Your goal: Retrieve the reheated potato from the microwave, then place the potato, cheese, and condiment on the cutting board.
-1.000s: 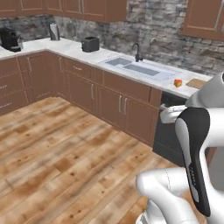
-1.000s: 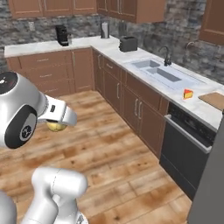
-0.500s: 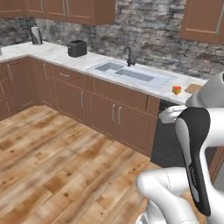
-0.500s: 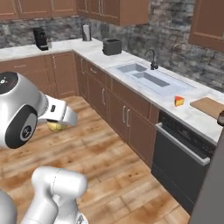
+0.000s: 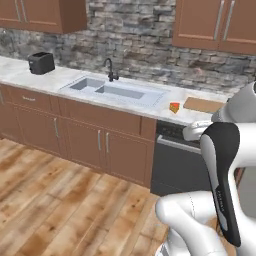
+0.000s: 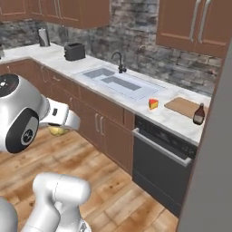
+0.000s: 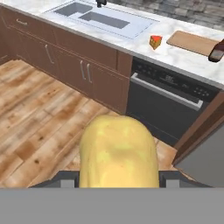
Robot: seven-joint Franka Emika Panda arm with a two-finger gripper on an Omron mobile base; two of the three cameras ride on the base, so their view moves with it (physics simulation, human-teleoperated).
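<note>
- Hand view: the smooth yellowish-tan oval potato (image 7: pixel 118 151) sits clamped in the two-finger gripper (image 7: pixel 118 180), long axis pointing away from the camera, toward the black dishwasher front (image 7: pixel 168 103).
- It hangs above wooden floor, well apart from the light-brown wooden cutting board (image 7: pixel 192 42).

I see an evenly lit, bright rendered kitchen with no visible lamp and no strong glare. Shadows are soft: a faint dark band sits under the upper cabinets (image 5: pixel 45 15) on the stone wall (image 6: pixel 136 31). All my views look slightly soft and low in detail. In my hand view, the potato (image 7: pixel 118 151) close to the lens looks smooth and blurry, while the counter (image 7: pixel 183 57) behind stays reasonably clear.
</note>
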